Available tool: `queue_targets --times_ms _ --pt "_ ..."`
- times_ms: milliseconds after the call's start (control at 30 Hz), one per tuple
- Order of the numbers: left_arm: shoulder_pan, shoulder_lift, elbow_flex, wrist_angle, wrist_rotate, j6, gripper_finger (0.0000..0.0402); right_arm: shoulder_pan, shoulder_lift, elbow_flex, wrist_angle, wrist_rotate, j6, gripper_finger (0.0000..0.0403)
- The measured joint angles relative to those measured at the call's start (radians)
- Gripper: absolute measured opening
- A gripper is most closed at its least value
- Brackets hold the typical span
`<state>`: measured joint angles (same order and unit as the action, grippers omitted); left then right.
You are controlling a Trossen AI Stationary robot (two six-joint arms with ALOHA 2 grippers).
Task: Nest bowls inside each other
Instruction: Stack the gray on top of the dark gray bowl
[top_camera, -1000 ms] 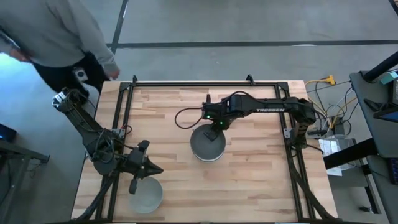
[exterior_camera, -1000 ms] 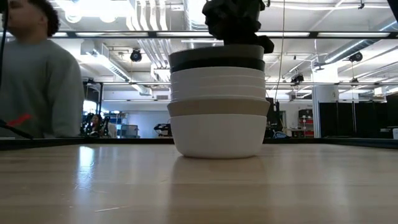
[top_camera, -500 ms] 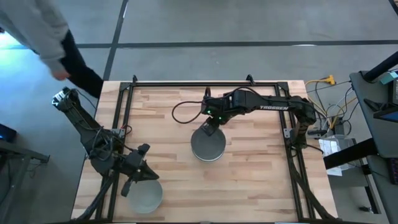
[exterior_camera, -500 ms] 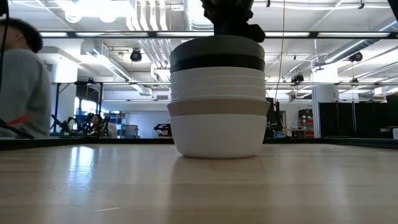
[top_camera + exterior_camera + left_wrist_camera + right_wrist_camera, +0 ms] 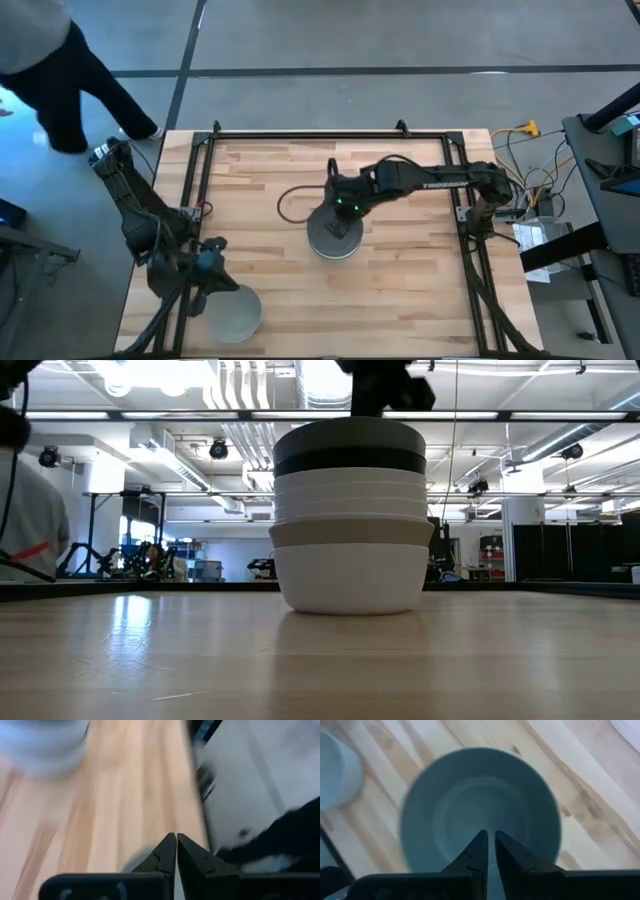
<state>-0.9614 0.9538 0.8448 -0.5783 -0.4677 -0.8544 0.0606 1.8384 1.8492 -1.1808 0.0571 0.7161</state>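
A stack of nested bowls [image 5: 333,236] stands mid-table. In the low view its top bowl is matte grey [image 5: 350,434], then a black bowl [image 5: 350,461], several white ones, a beige-grey bowl [image 5: 350,532] and a white bottom bowl [image 5: 350,576] on the wood. My right gripper [image 5: 345,208] hangs shut just above the stack [image 5: 385,385], over the grey bowl's hollow [image 5: 480,810]. One more grey bowl [image 5: 233,312] sits alone near the near-left corner. My left gripper [image 5: 220,289] is shut beside its far-left rim, over bare wood [image 5: 176,845].
A black cable [image 5: 295,190] loops from my right arm above the table, left of the stack. Black frame rails [image 5: 200,180] run along the table's sides. A person's legs [image 5: 70,80] stand beyond the far-left corner. Bare wood lies right of and in front of the stack.
My right gripper has risen off the stack's top grey bowl, which now stands a little higher and level on the black one. My left gripper has moved lower and a little left, closer to the lone bowl. The person has walked off to the left.
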Motion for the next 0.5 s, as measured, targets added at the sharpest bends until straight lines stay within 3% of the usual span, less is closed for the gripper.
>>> queue_targets --times_ms 233,367,500 --pt "-0.080 0.028 -0.022 -0.343 0.054 -0.324 0.0000 0.145 -0.046 0.027 0.016 0.159 0.109 0.0038" --pt "-0.071 0.028 -0.064 -0.408 0.148 -0.407 0.0004 0.216 -0.055 0.027 0.015 0.236 0.189 0.0040" --pt "-0.039 0.008 -0.109 -0.360 0.294 -0.457 0.0042 0.264 -0.055 0.027 0.014 0.260 0.249 0.0040"
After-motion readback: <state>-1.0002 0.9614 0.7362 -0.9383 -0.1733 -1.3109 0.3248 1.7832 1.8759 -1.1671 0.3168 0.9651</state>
